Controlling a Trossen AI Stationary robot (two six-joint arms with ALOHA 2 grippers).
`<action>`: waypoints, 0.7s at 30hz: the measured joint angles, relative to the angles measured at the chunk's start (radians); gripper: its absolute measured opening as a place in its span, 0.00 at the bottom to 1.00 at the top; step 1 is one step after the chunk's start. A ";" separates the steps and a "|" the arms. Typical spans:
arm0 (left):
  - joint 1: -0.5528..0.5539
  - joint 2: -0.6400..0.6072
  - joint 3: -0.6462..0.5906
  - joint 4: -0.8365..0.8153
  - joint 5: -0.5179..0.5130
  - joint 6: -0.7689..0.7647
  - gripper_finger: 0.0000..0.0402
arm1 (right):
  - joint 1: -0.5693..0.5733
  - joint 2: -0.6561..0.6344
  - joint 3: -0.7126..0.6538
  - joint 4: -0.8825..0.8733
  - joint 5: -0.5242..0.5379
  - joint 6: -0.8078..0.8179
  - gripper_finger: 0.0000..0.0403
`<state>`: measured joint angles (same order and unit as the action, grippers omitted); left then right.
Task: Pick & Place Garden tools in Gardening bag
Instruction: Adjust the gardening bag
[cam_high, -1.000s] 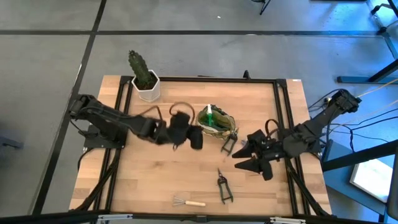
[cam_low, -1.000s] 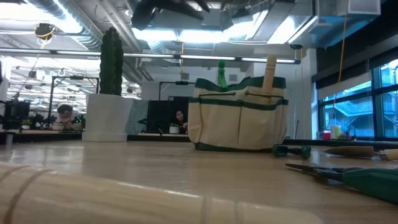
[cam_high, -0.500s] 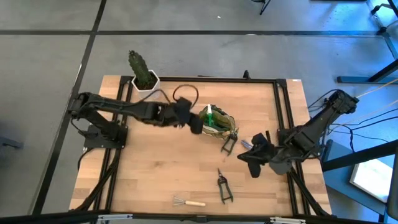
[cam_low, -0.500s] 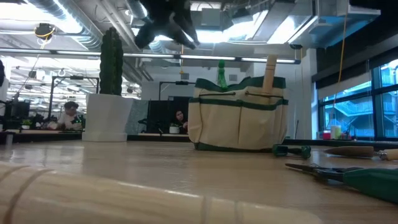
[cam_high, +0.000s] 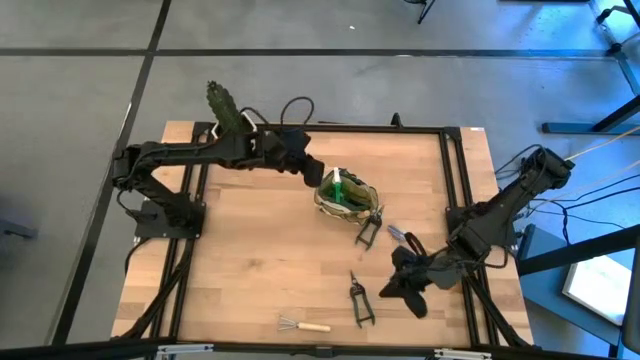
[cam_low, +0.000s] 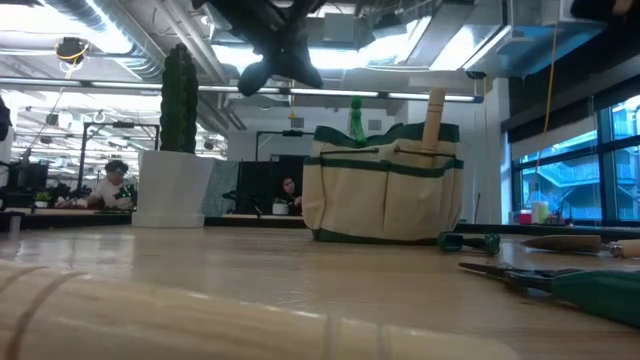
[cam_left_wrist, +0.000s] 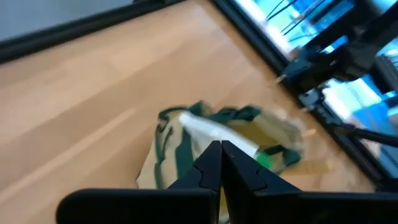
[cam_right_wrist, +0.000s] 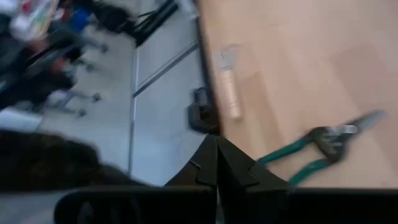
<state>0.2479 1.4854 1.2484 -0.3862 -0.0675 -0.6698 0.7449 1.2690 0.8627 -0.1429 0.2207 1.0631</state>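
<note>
The olive gardening bag (cam_high: 347, 194) stands mid-table with a green item and a wooden handle sticking out of its top (cam_low: 385, 195). My left gripper (cam_high: 314, 177) hovers shut just beyond the bag's far-left rim, above it (cam_left_wrist: 221, 152). Green-handled shears (cam_high: 360, 301) and a wire rake (cam_high: 300, 323) lie flat near the front edge. Dark snips (cam_high: 368, 228) lie right of the bag. My right gripper (cam_high: 390, 293) hangs shut beside the shears, on their right, pointing toward them (cam_right_wrist: 216, 149). In the right wrist view the shears (cam_right_wrist: 317, 149) and rake (cam_right_wrist: 229, 87) lie ahead.
A cactus in a white pot (cam_high: 232, 125) stands at the far-left corner behind my left arm. A metal tool blade (cam_high: 397, 235) lies near the snips. Black frame rails (cam_high: 455, 200) run along the table's sides. Bare wood (cam_high: 250, 270) spreads over the near left.
My left gripper has swung from the bag's near left toward the far edge, ending at the bag's far-left rim. My right gripper has sunk and drawn toward the near edge, closer to the shears, and its wide-spread fingers have shut. The tools and bag have stayed put.
</note>
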 joint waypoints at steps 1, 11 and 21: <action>0.008 0.000 0.000 0.006 0.010 0.003 0.00 | 0.003 0.000 -0.001 -0.001 -0.004 -0.020 0.00; 0.036 0.002 -0.001 0.002 -0.019 0.011 0.01 | -0.079 -0.052 -0.055 0.023 -0.112 -0.114 0.00; 0.132 0.009 -0.001 0.022 0.029 -0.050 0.00 | -0.160 -0.418 -0.539 0.429 -0.053 -0.093 0.00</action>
<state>0.3795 1.4941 1.2476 -0.3640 -0.0387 -0.7193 0.5853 0.8512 0.3233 0.2863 0.1678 0.9705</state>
